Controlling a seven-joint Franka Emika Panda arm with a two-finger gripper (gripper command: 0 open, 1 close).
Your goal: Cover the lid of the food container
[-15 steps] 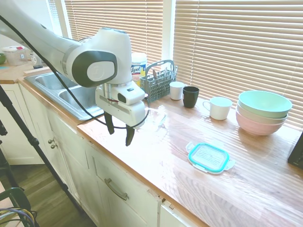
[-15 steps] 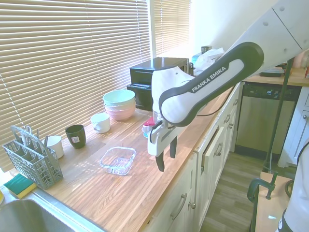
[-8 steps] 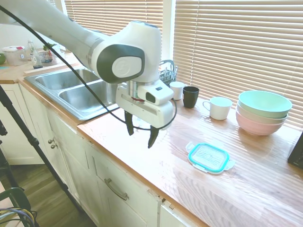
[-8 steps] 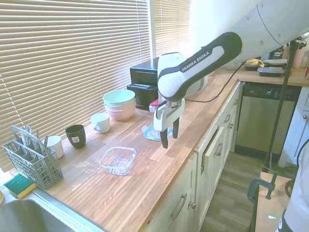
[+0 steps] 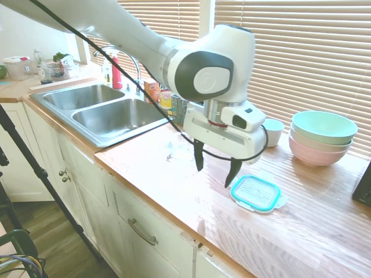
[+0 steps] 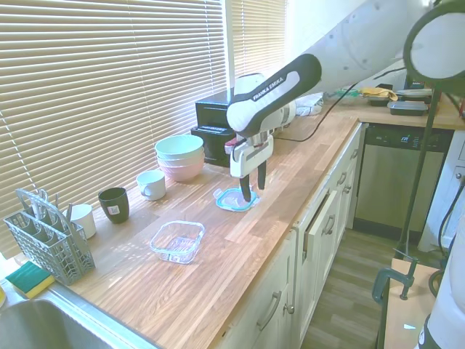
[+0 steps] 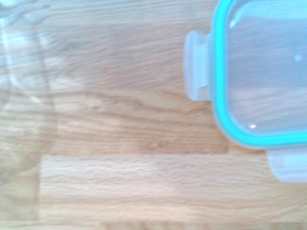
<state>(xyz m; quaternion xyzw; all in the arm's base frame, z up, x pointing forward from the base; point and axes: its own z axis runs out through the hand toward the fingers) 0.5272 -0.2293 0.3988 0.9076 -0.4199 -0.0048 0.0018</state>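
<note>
Since the earlier frames the gripper point(image 5: 215, 168) has travelled along the counter point(image 5: 174, 191), away from the sink point(image 5: 110, 116) and toward the lid point(image 5: 255, 192). It now hangs above the wood just beside the lid, on the sink side, with its two fingers spread apart and nothing between them. The lid lies flat on the counter around the middle of its depth (its teal rim point(image 7: 219, 72) and two clear tabs point(image 7: 196, 64) show well in the wrist view). The food container point(image 6: 177, 241) stands apart from the lid, further along the counter toward the sink; in the first exterior view it is only a faint clear shape point(image 5: 178, 147) behind the gripper. At the back edge, under the blinds, there are the stacked mint and pink bowls point(image 5: 322, 136), a white mug point(image 6: 151, 184), a dark cup point(image 6: 114, 204) and a grey cutlery basket point(image 6: 47, 243). None of these touches the lid or the container.
</note>
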